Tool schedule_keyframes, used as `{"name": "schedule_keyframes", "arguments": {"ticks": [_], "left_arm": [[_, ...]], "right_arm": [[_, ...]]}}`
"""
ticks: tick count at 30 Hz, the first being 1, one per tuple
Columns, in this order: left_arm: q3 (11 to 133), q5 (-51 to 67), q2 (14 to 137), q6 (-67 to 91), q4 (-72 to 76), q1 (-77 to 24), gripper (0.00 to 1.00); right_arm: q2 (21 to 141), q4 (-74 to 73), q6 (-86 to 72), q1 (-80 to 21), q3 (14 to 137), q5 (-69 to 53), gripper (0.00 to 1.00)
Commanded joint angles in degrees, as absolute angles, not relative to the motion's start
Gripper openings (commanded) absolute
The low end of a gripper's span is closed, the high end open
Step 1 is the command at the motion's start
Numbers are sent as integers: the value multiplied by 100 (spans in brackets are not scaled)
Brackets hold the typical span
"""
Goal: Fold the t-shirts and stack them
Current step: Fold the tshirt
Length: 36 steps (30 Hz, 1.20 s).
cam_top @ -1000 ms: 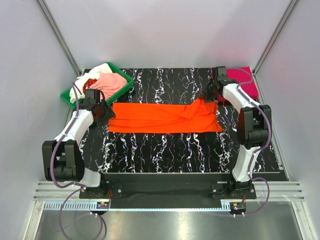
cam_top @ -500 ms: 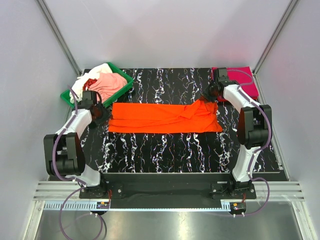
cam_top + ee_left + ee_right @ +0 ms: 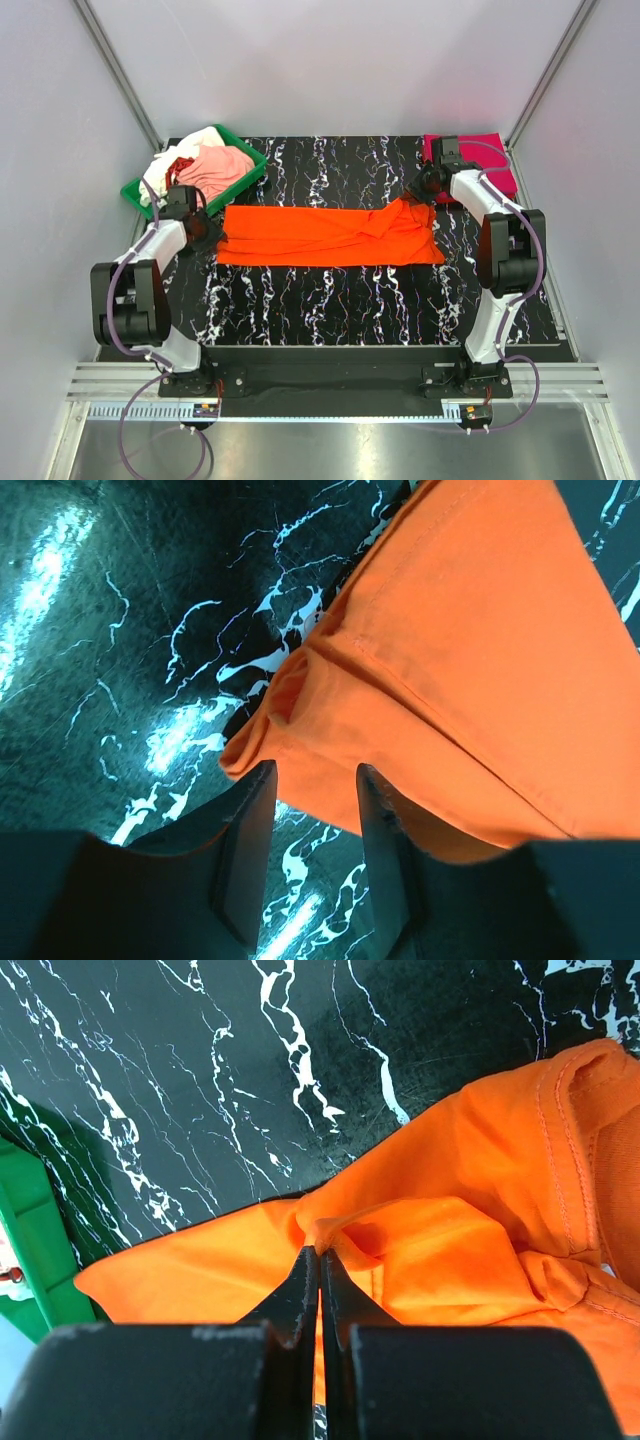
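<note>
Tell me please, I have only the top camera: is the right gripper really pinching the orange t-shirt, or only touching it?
Observer: The right wrist camera shows the right gripper shut on a small raised fold of the orange t-shirt.
Operator: And the left one?
Observer: The left wrist camera shows the left gripper open, its jaws apart, with the shirt's corner edge in the gap, not pinched.

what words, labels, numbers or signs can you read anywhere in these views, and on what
None can be read.
The orange t-shirt is plain cloth, with no print or tag showing in any view.
The green tray, the clothes piled in it and the magenta t-shirt show no lettering.
The small board below the left arm's base is too small to read.
</note>
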<state>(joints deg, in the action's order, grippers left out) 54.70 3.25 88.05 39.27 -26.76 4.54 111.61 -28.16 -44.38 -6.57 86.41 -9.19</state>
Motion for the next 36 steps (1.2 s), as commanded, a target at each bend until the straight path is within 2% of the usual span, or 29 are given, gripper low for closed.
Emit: {"name": "schedule_keyframes", "arguments": {"ticks": [1,9,12,13,15,23,26,30,31,36], "left_arm": [[5520,378,8982,4051,-2320,404,41],[5608,396,9290,4087,-2189,360,35],[5686,343,9273,4052,-2188,352,21],[5713,343,9272,4043,-2197,352,10],[5774,308,9290,4052,-2197,352,0],[6257,158,9606,4069,-2320,343,0],[6363,88,9756,4069,-2355,352,6],[6503,88,9975,4078,-2434,352,30],[6539,79,9984,4052,-2461,360,34],[6767,-271,9704,3894,-2663,317,42]], "right_arm": [[10916,-2654,-4500,-633,8631,-1063,0],[10837,-2637,-4535,-624,8631,-1081,0],[10811,-2646,-4500,-606,8631,-1046,0],[10802,-2637,-4500,-598,8622,-1020,0],[10784,-2637,-4491,-589,8605,-958,0],[10705,-2645,-4448,-501,8543,-835,0],[10653,-2646,-4421,-483,8490,-748,0],[10696,-2637,-4403,-466,8490,-791,0],[10740,-2637,-4403,-466,8499,-887,0],[10854,-2637,-4403,-466,8587,-1063,0]]}}
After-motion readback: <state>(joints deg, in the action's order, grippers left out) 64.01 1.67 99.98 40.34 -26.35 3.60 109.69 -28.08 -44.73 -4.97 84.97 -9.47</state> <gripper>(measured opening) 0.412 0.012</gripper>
